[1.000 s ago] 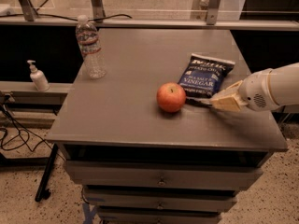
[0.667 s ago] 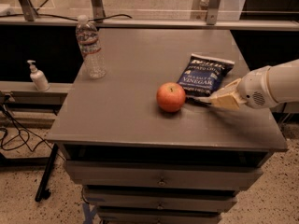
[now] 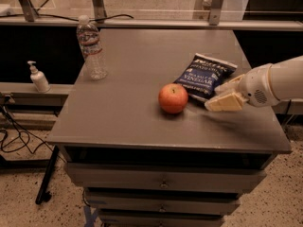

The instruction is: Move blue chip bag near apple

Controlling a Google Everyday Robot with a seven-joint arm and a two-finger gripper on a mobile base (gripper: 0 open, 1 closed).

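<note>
The blue chip bag (image 3: 206, 75) lies flat on the grey table (image 3: 128, 108), its white "VINEGAR" lettering facing up. The red-orange apple (image 3: 173, 98) stands just left of the bag's lower corner, almost touching it. My gripper (image 3: 215, 98) comes in from the right on a white arm (image 3: 277, 82). It hovers low over the table just right of the bag's lower right edge. Its cream fingers (image 3: 227, 102) are wide apart and hold nothing.
A clear plastic water bottle (image 3: 92, 48) stands upright at the table's back left. A hand-pump dispenser (image 3: 38, 77) sits on a lower ledge to the left. Drawers are below the tabletop, and cables lie on the floor at left.
</note>
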